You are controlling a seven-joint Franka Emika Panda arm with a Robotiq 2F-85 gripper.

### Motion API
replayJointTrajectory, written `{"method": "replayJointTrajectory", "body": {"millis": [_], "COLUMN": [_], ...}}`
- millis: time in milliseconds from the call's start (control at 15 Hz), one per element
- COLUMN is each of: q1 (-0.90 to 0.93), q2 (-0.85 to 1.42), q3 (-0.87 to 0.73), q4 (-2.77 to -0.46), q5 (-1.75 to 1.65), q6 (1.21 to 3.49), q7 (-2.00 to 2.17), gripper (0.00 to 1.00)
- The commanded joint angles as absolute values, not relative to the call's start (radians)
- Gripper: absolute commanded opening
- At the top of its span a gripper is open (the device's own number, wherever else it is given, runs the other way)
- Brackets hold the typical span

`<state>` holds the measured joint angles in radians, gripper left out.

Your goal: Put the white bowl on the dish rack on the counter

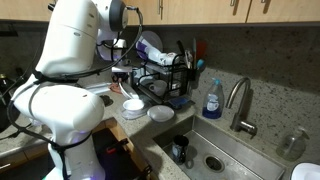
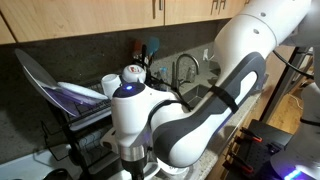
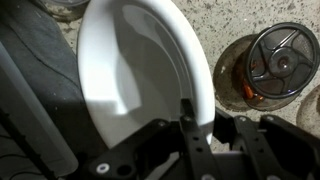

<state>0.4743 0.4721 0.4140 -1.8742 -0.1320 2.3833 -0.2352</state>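
**Robot Hand Is Pinching the Bowl's Rim**

In the wrist view the white bowl (image 3: 130, 70) is filling most of the picture, right up against the gripper (image 3: 203, 118). The bowl's rim is running between the two dark fingers (image 3: 187, 120), and they look to be squeezing it. The bowl is tipping on its side, with its inside facing the camera. Behind it the speckled counter (image 3: 235, 25) is showing. A round brown and silver thing (image 3: 280, 65) is lying there, apart from the bowl.

The exterior views are showing this grip only in part. In both of them the big white arm (image 1: 70, 60) is standing in the way, but the bowl can partly be picked out. One exterior view is showing other things as well. The black dish rack (image 1: 170, 75) is holding plates. Two white dishes (image 1: 133, 106) are sitting on the counter just beside it. A blue bottle (image 1: 212, 100) and a tap (image 1: 240, 100) are standing by the steel sink (image 1: 235, 160).
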Motion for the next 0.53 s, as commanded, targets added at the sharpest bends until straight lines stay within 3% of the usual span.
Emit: {"method": "replayJointTrajectory", "body": {"millis": [0,400,467], "q1": [0.477,0.477,0.477], "q2": [0.474,0.474,0.474], "q3": [0.411,0.412,0.412], "q4": [-1.870,-1.870,-1.870], "q5": [-0.130,-0.126,-0.126], "q6": [2.379,2.371,2.370], "q7": [-0.236,-0.236,-0.236], "gripper": [0.15,0.15,0.04]}}
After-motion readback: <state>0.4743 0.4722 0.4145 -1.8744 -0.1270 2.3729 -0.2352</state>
